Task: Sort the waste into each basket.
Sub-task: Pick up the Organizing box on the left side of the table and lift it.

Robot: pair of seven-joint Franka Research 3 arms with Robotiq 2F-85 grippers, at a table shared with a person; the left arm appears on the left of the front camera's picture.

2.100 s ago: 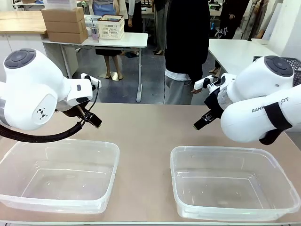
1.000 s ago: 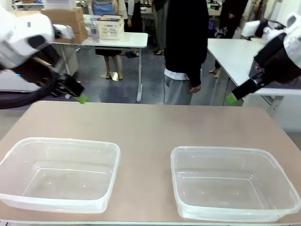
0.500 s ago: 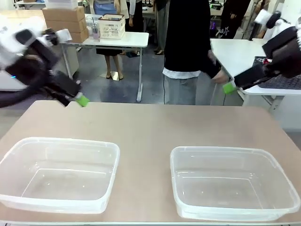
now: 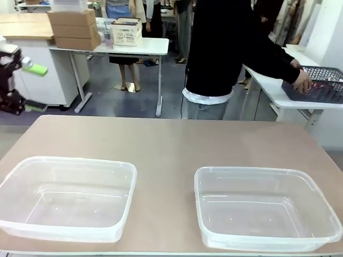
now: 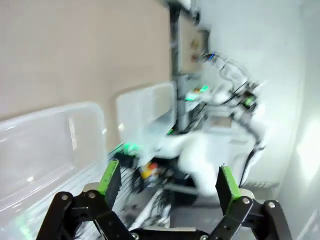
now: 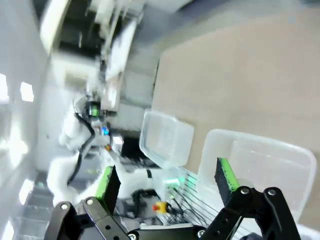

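Two see-through tubs stand side by side on the tan table, the left tub (image 4: 67, 198) and the right tub (image 4: 265, 209), both with nothing in them. My left gripper (image 4: 32, 87) sits at the far left edge, off the table, and in the left wrist view the left gripper (image 5: 167, 185) is open and holds nothing. My right arm is out of the front view. In its own blurred view, the right gripper (image 6: 166, 179) is open and holds nothing, with both tubs (image 6: 167, 137) far below it. No bottles show.
A person in black (image 4: 225, 48) stands at the far side and reaches a hand (image 4: 303, 81) to a dark lattice basket (image 4: 321, 88) on the white side table at right. Something red shows in that basket. Another table with boxes stands behind.
Both arms swung up and outward from over the table; the right arm has left the front view. The person leaned right and put a hand on the dark basket.
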